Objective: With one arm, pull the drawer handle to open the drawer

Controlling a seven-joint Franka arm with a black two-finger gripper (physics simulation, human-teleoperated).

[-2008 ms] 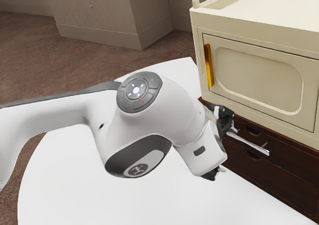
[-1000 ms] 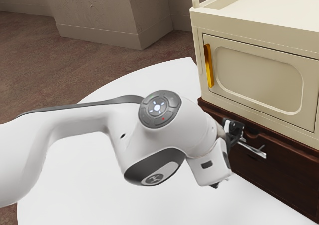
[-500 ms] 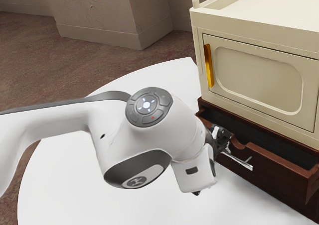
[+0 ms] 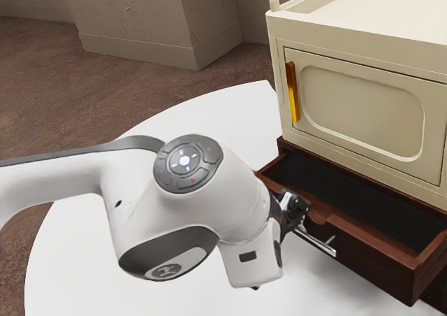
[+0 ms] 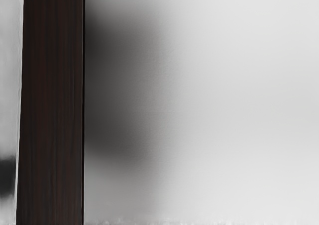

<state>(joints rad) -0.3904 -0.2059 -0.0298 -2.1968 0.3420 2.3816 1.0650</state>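
Hand [image 4: 297, 214] at the near end of the silver handle [image 4: 321, 243]; how far open it was, and whether it had hold of the bar, I could not tell. The handle's other end ran out past the hand toward the exterior view's right. The drawer [image 4: 380, 266] stood partly open, its front just beside the hand, its dark hollow beyond. Farther from the hand and higher: a cream cabinet [image 4: 356, 35] over the brown base [image 4: 289, 147], with a yellow pull [image 4: 292, 92] upright on its door. White bench [image 4: 234, 106] lay below the hand, partly covered by the arm [image 4: 241, 190]. The wrist view gave a dark wood-grained band [image 5: 52, 105] near the hand.
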